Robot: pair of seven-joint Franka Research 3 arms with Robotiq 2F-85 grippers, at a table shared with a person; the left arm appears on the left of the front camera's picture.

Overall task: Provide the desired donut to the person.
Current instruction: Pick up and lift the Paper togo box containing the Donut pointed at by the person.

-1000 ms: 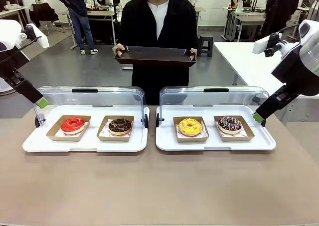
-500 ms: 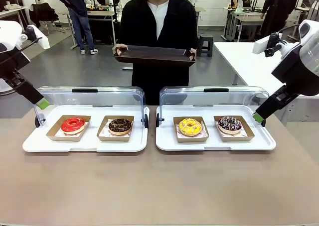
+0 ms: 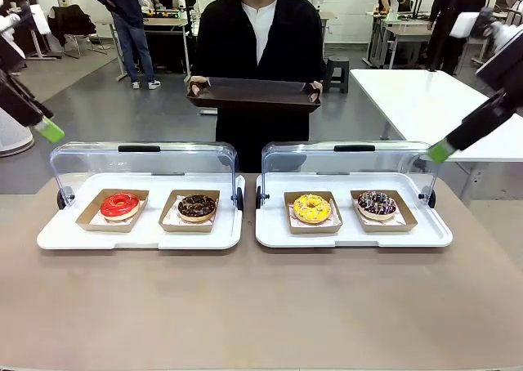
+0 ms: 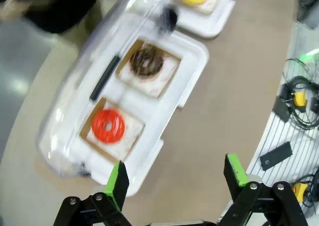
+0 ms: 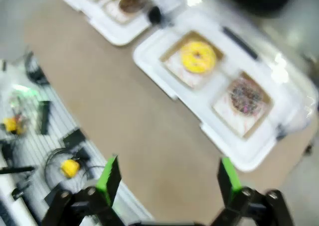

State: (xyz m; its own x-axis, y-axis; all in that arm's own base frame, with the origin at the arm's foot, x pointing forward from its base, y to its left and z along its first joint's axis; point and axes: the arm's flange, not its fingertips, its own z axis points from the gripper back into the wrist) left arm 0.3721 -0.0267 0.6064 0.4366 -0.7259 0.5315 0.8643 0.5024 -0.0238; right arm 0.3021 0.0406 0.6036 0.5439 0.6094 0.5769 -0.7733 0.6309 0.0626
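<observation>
Donuts: red donut (image 3: 120, 204), chocolate donut (image 3: 197, 207), yellow donut (image 3: 311, 207), sprinkled donut (image 3: 377, 202); left fingers (image 4: 118, 178), right fingers (image 5: 109, 178) wide

Blurred sprinkled donut (image 5: 245, 95), person (image 3: 257, 52) cropped at top

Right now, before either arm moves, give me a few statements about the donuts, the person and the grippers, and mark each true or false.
1. The person holds a dark serving tray in both hands. True.
2. The red donut shares a tray with the yellow donut. False: it sits beside the chocolate donut in the left white tray; the yellow one is in the right white tray.
3. The left gripper and the right gripper are both open and empty. True.
4. The left tray's lid is shut over its donuts. False: it stands open behind the tray.
</observation>
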